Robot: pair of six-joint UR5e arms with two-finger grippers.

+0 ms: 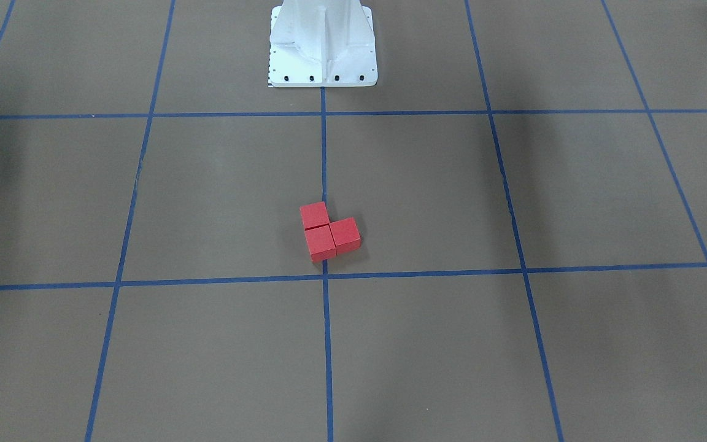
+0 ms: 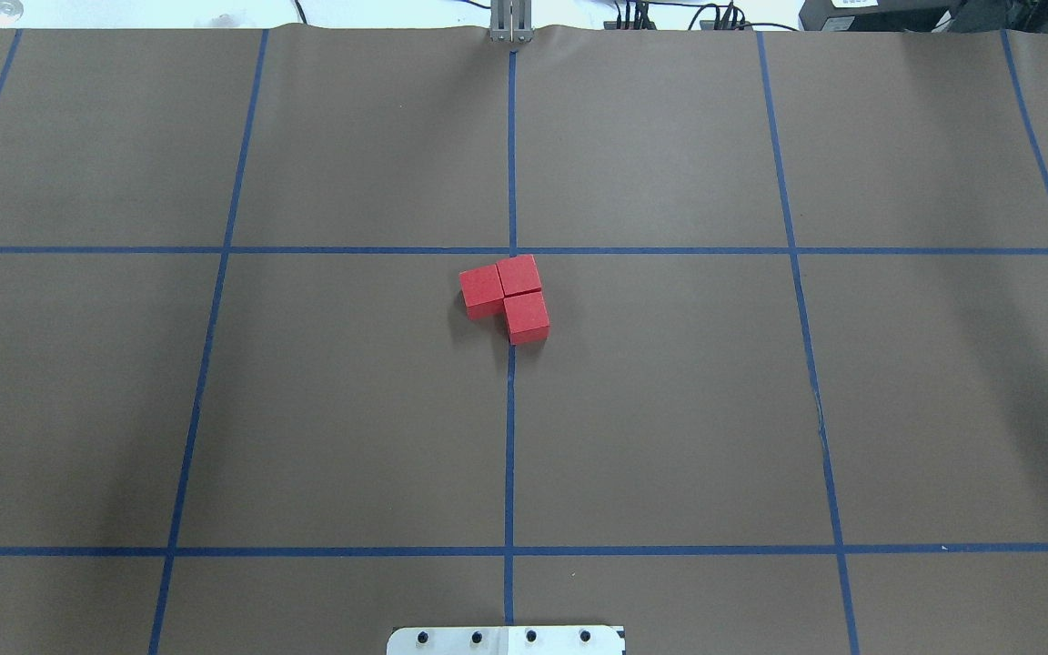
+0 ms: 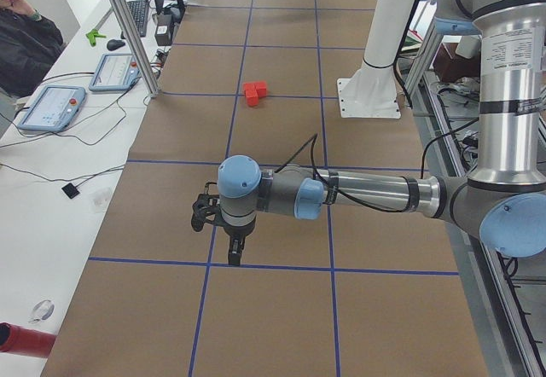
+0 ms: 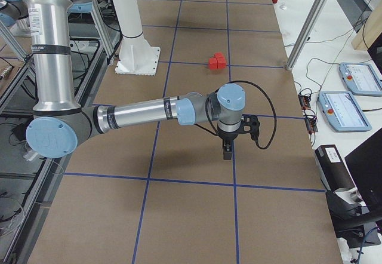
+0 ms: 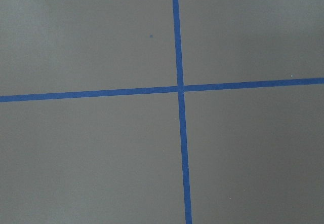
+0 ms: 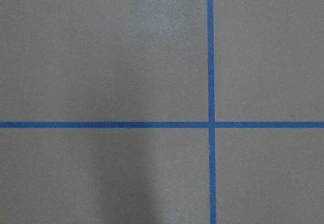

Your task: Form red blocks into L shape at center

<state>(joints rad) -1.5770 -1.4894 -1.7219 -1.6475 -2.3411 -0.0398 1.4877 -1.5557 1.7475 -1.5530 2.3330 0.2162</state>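
The brown paper-covered tabletop ruled with blue tape lines (image 2: 670, 409) takes up nearly everything in sight. The robot's white pedestal (image 1: 323, 49) stands at the middle of the robot-side edge.

The grey-and-blue left arm (image 3: 367, 194) rises upright by the robot-side edge. It bends at the elbow and lays its forearm level across the table toward the operators' edge, over the half near the table's left end. Its wrist is turned down, so the black left gripper (image 3: 235, 258) points straight at the paper above a tape crossing. From here I cannot tell whether its fingers are apart or together.

The right arm (image 4: 137, 111) mirrors that pose over the half near the right end. Its forearm is level, and the black right gripper (image 4: 227, 154) hangs tip-down above the paper. Its fingers can't be read either.

The three small matte red cubes (image 2: 506, 296) sit pressed together in an L, well apart from both grippers. The corner cube (image 2: 518, 274) lies just on the robot side of the middle tape crossing (image 2: 512, 250). One cube (image 2: 481, 289) touches it toward the left end, and another (image 2: 526, 316) toward the robot-side edge. The whole L is skewed slightly off the tape lines.
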